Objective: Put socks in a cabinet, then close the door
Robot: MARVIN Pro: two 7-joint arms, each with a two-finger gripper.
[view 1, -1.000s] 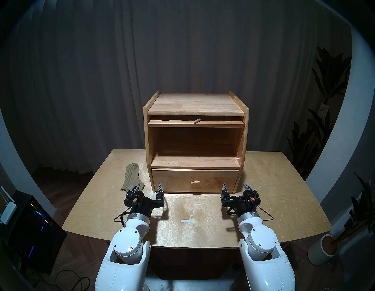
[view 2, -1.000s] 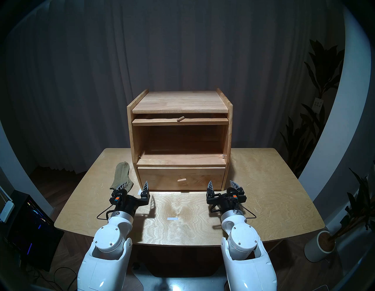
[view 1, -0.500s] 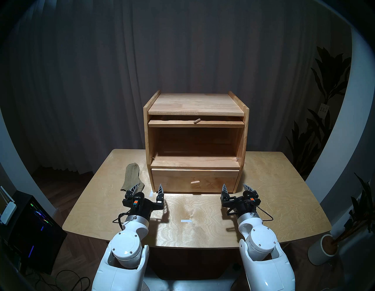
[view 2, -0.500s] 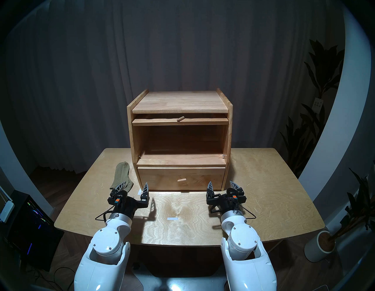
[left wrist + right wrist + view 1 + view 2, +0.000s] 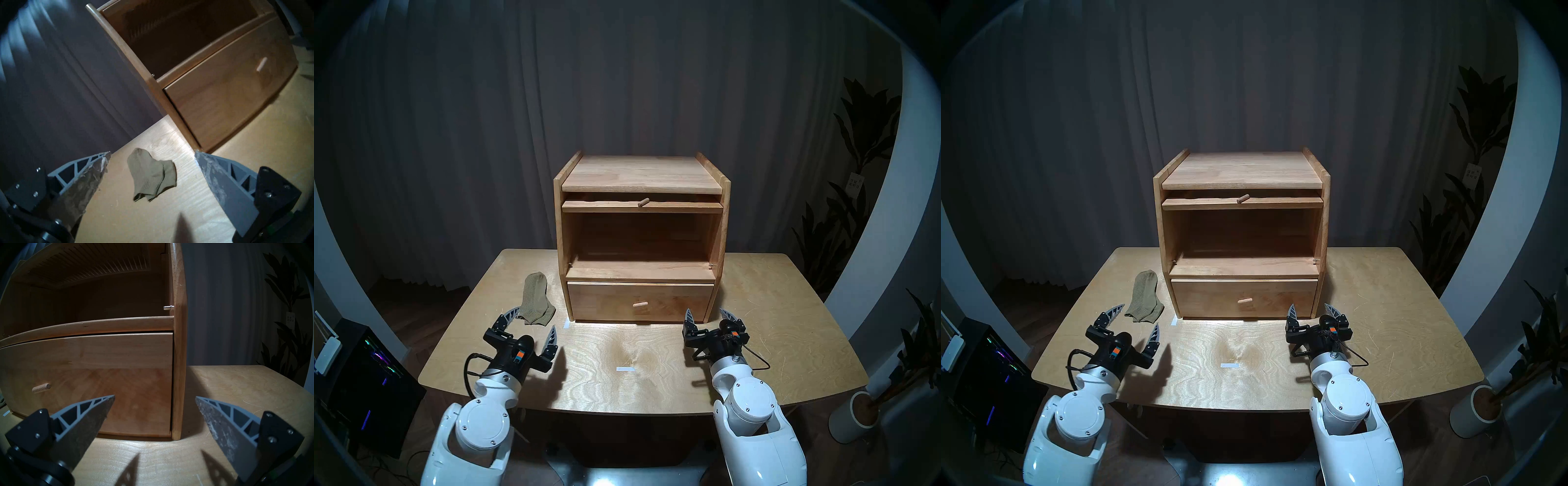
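- Olive-tan socks (image 5: 536,300) lie flat on the table (image 5: 653,370), untouched, just left of the cabinet (image 5: 641,237); by my reading the task is at its first step, the reach for the pickup.
- Left pincer (image 5: 534,320) hangs above the table with its jaws spread wide and nothing between them, rolled so that one finger sits higher than the other.
- From that pincer the socks lie just ahead: in the left wrist view they (image 5: 152,173) sit between the two fingertips (image 5: 103,159) and a little beyond them, toe end away, open cuffs nearest.
- In the head view the far finger's tip looks close to the socks' near left edge; whether it touches I cannot tell.
- Right pincer (image 5: 709,314) is open and empty too, facing the drawer (image 5: 639,302) front, well apart from the socks.
- Next move, as I judge it: advance and lower the left pincer so the jaws straddle the cuff end, then close on both layers; soft knit may bunch or one sock may slip out.
- After that the load goes up and to the right of the pincer, into the open upper compartment (image 5: 641,237).
- Door (image 5: 641,206) stands raised under the top board, its knob (image 5: 643,202) sticking forward; it is not yet closed, and shutting it comes last.
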